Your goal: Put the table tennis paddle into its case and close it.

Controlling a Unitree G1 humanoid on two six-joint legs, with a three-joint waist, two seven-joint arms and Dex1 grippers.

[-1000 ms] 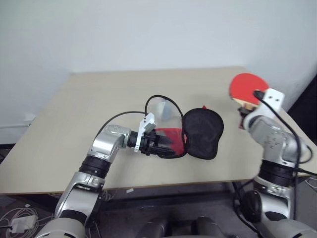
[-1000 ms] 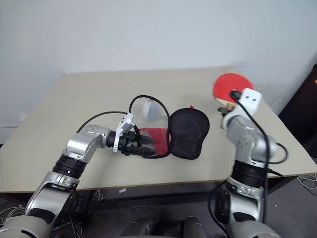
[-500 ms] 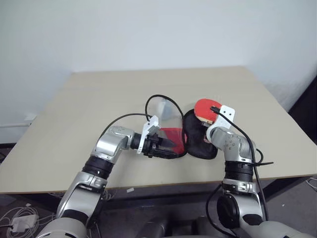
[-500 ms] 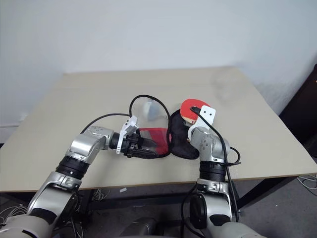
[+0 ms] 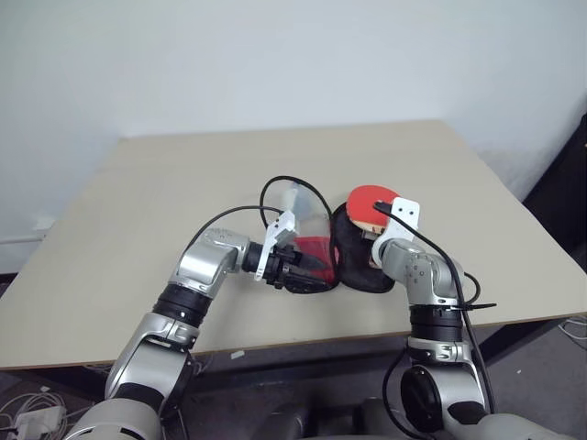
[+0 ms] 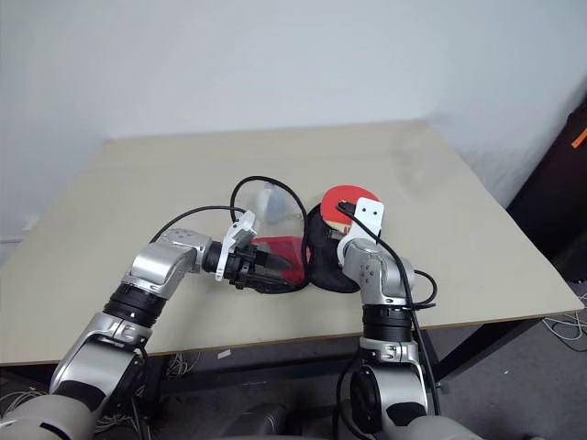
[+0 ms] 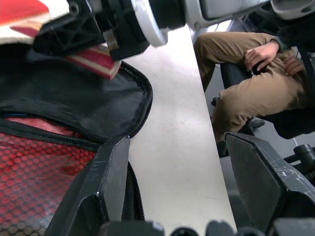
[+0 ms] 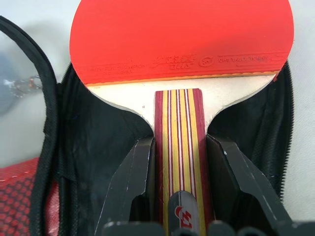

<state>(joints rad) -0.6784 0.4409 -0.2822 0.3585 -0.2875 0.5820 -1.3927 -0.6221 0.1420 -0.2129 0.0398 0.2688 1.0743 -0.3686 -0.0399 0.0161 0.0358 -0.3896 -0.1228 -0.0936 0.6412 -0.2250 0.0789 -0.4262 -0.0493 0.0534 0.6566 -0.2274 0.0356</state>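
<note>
The case [image 5: 353, 266] lies unzipped and spread flat on the table, black lining up, with its red mesh half [image 7: 39, 167] beside it. My right gripper [image 8: 178, 167] is shut on the striped wooden handle of the table tennis paddle [image 8: 182, 34]. It holds the red face just above the black lining [image 8: 98, 142]. My left gripper [image 7: 179, 140] is open at the case's near edge. One finger [image 7: 110, 182] sits by the zip and bare table lies between the two fingers.
The beige table [image 5: 138, 202] has free room all around the case. A black zipped rim loops around the case's clear panel [image 5: 298, 209]. A seated person's legs in brown trousers [image 7: 246, 83] are beyond the table's near edge.
My right arm has swung left and down from the table's right edge. It has brought the paddle over the case's open black half. The left gripper has stayed in place.
</note>
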